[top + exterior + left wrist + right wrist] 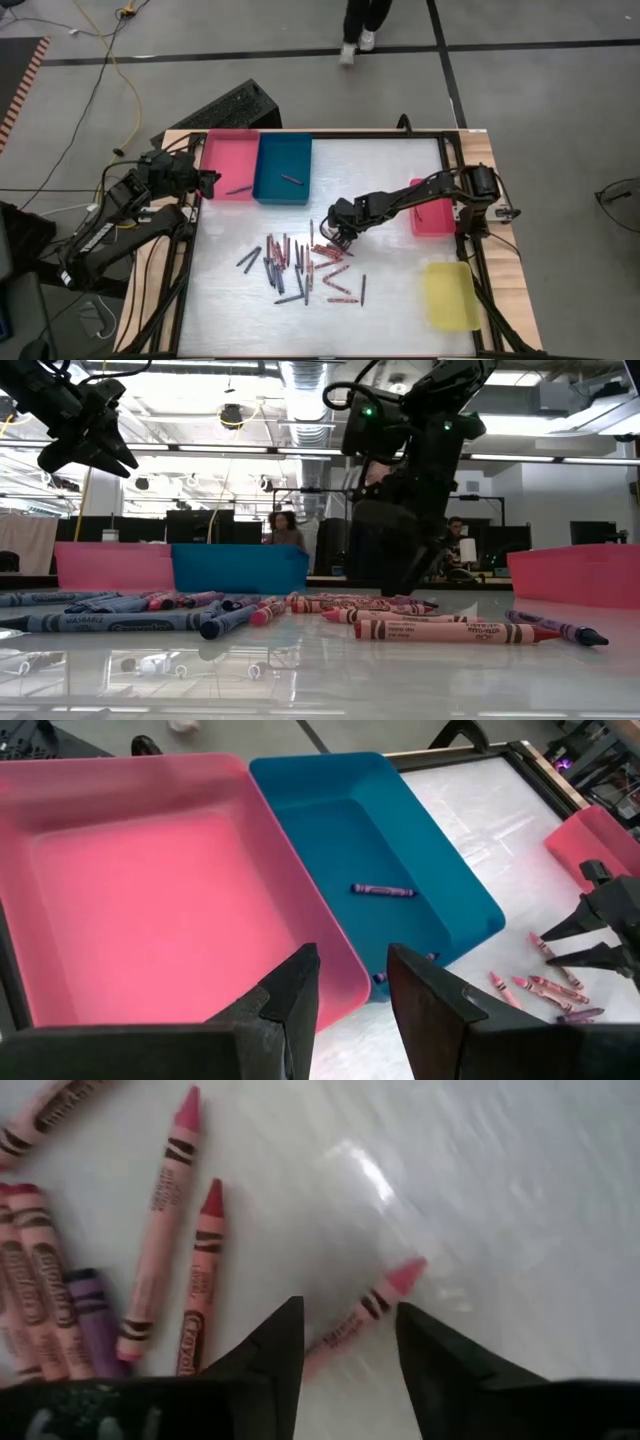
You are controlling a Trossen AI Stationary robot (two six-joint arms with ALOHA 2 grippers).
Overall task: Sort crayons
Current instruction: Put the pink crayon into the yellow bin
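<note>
Several crayons (300, 265) lie scattered flat on the white table, red, pink, grey-blue and dark. My right gripper (338, 238) points steeply down over the pile's right part. It is open, and its fingers stand on either side of a pink crayon (372, 1308) that lies on the table; no touch shows. My left gripper (352, 955) waits open and holds nothing, above the near rim of the pink tray (140, 890) at the table's far left. Two purple crayons lie in the blue tray (282, 168), and one (238, 189) lies in the pink tray.
A red tray (432, 218) stands at the right edge under my right arm, with a yellow tray (450, 295) nearer the front right. More red and pink crayons (170, 1230) lie close beside the right gripper. A person's feet (357, 42) show beyond the table.
</note>
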